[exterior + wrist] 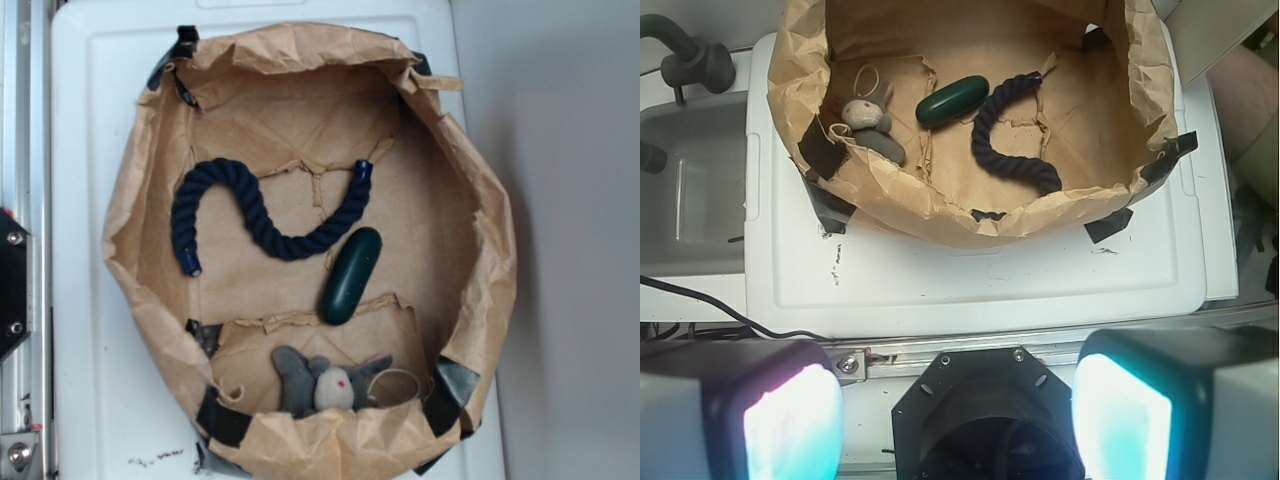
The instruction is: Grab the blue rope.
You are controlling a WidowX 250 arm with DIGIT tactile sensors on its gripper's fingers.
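Brown paper bin holds the blue rope, snaking across its floor, with a green capsule just beside it at five o'clock. Gripper hangs spread wide, well outside the bin.

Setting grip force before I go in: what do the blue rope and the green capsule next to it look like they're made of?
Blue rope: likely soft fibre, cotton or similar; twisted strands, matte, with brighter blue capped ends. Green capsule: seemingly hard plastic or rubber, smooth with a faint sheen. Gripper is open, outside the paper bin.
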